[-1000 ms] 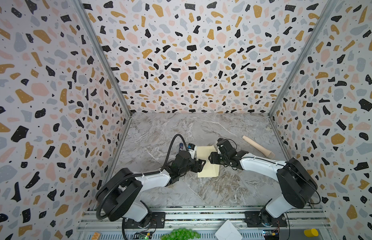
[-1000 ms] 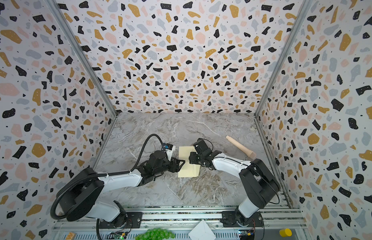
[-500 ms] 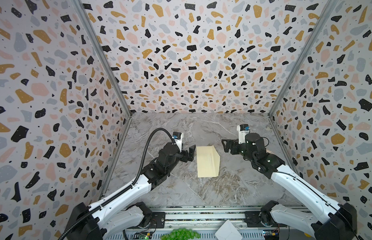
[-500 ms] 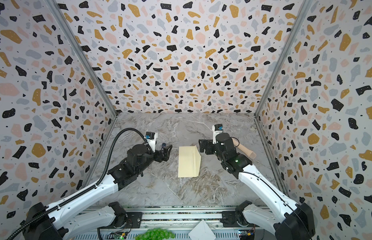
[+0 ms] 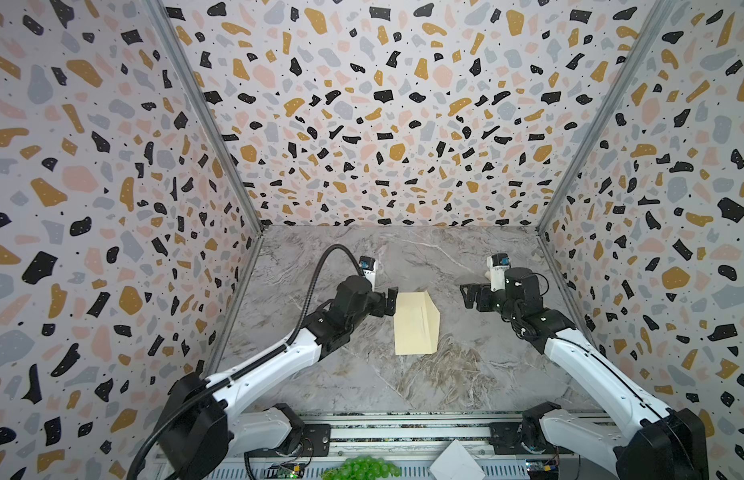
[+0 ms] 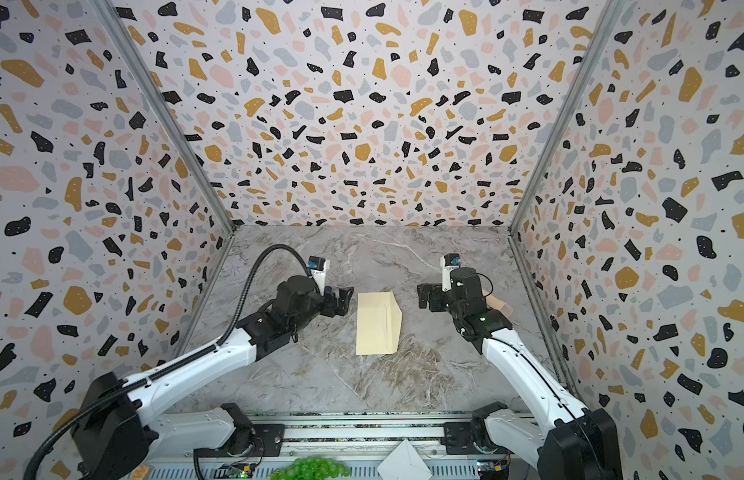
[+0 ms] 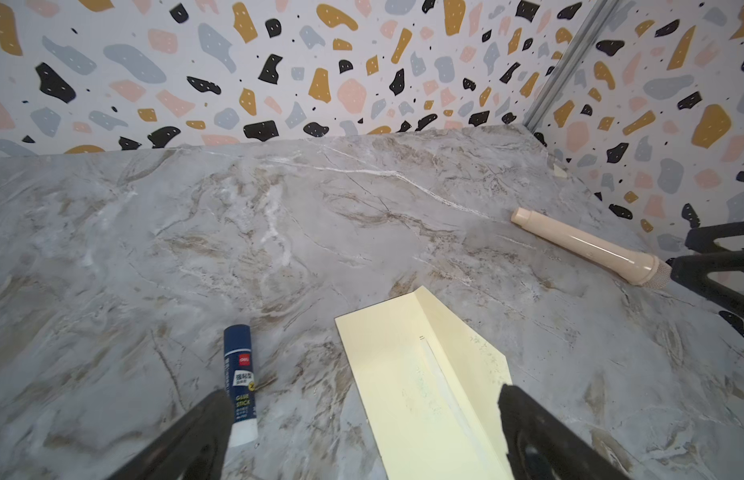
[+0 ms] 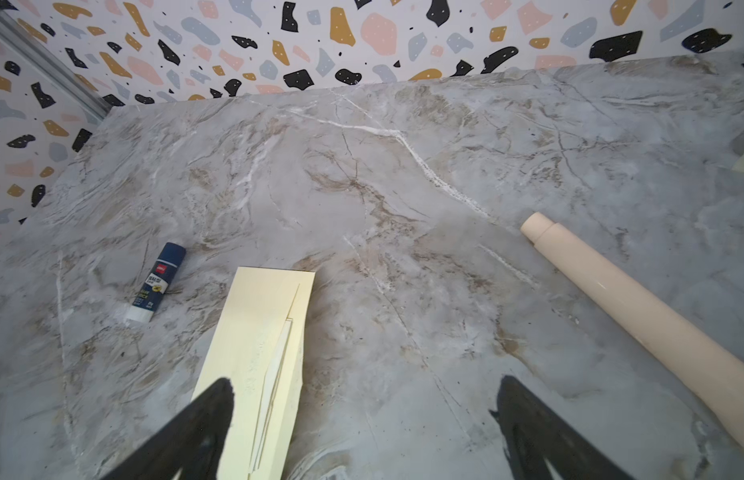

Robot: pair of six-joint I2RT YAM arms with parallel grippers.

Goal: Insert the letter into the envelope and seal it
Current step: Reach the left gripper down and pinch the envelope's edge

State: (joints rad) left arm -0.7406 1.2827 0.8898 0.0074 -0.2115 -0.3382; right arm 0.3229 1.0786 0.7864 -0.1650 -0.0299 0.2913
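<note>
The pale cream-yellow rectangular paper envelope [image 5: 416, 322] lies flat in the middle of the grey marbled bench [image 5: 362, 374], its flap open to the right. The tan letter is not in sight and is likely inside. Thin, light and limp, the envelope probably gives little purchase from above, so the slightly lifted flap edge looks the best hold. Both arms are raised. The left hand [image 5: 390, 300] is just beside its left edge and the right hand [image 5: 470, 296] is apart, both spread wide and empty.

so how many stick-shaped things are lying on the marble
2. The glue stick lies beside the envelope, on the left gripper side; the beige tapered rod lies by the right wall. Others may be hidden.
</note>
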